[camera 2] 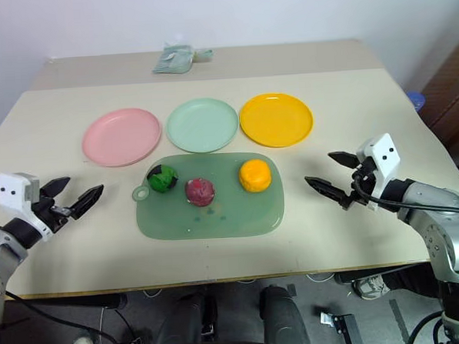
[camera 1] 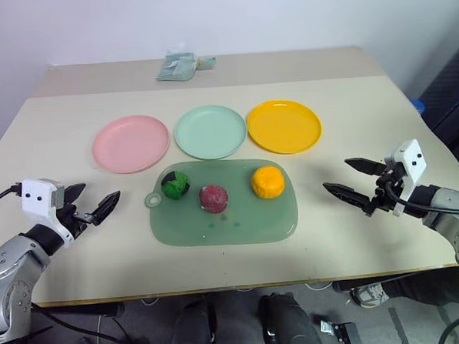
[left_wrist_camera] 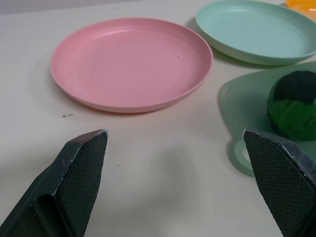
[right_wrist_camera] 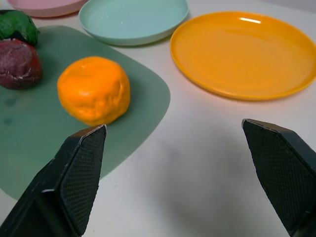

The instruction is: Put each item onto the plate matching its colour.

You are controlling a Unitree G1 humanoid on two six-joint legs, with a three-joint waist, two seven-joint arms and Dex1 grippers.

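Beige table [camera 1: 72, 249] with three plates [camera 1: 210, 131], green board [camera 1: 255, 221], packet [camera 1: 176, 66].

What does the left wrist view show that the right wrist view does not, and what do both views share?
Left wrist view alone: the board's ring tab and the left gripper, open over bare table beside the pink plate.

Right wrist view alone: the dark red item, the orange item and the open right gripper.

Shared: the pink plate, the mint green plate, the yellow-orange plate, the green item with a black patch and the translucent green board. All plates look empty.
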